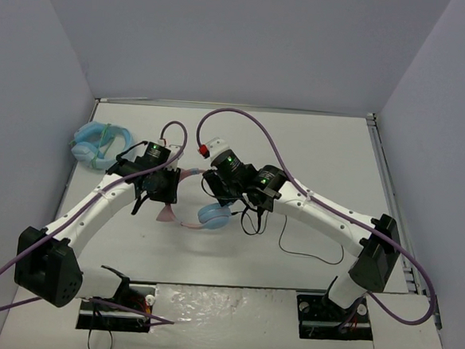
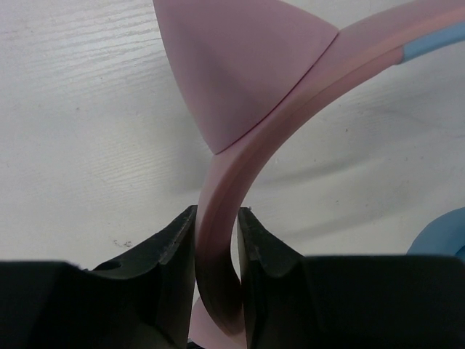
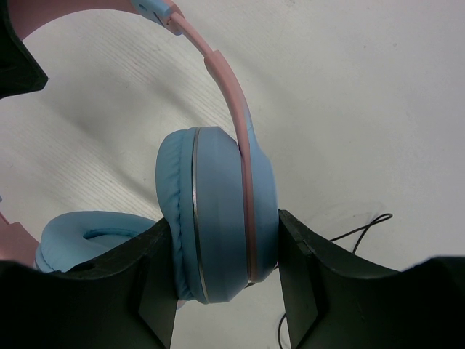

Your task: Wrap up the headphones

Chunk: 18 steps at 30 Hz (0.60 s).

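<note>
The headphones (image 1: 214,215) are held up over the table's middle between both arms. Their pink headband (image 2: 305,94) with its cat ear (image 2: 232,65) runs between the fingers of my left gripper (image 2: 216,233), which is shut on the band just below the ear. My right gripper (image 3: 225,247) is shut on one round light blue ear cup (image 3: 218,218), one finger on the cushion side, the other on the outer shell. The second ear cup (image 3: 80,236) hangs lower left. The thin black cable (image 1: 307,255) trails loose on the table to the right.
A light-blue looped item (image 1: 99,143) lies at the table's far left, close to the left wall. The white table (image 1: 321,165) is boxed in by grey walls on three sides. Purple cables (image 1: 259,132) arch over the arms.
</note>
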### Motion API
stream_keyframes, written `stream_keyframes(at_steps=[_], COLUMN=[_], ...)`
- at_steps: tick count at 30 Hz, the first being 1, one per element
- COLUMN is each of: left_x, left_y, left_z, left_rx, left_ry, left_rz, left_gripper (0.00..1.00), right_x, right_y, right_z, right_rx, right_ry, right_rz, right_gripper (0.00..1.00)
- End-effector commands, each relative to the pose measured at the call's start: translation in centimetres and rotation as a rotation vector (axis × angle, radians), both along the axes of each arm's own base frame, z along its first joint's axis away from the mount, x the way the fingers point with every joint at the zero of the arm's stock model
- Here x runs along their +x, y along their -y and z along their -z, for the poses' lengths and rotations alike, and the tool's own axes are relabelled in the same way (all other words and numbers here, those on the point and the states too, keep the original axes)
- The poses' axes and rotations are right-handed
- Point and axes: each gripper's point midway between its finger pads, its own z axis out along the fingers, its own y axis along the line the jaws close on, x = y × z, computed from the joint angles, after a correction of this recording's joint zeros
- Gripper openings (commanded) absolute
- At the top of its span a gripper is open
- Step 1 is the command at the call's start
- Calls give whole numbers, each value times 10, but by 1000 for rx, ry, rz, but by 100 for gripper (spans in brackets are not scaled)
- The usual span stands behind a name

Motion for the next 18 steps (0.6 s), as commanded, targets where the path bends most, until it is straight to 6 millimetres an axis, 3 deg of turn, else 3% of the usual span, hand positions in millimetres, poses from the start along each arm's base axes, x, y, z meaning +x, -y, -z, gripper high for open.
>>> stream_keyframes(at_steps=[1,9,13,16,18], left_x=[7,7,7,6,6], left_y=[6,6,7,7,8], left_z=[-15,-13,-13,-14,-14], left_rx=[-15,-11,-10,-10,-11], left_ry=[48,40,42,45,45], left_rz=[25,22,24,26,26], left_gripper=[18,1,0,0,0], right_x=[3,6,8,11,13], right_y=[-4,-3,-5,-7,-6], right_z=[-41,-39,-36,-34,-35], right_rx=[104,94,87,83,83], right_ry=[73,78,76,76,82], right_rz=[-6,3,6,19,39], right_gripper=[5,5,5,14,33])
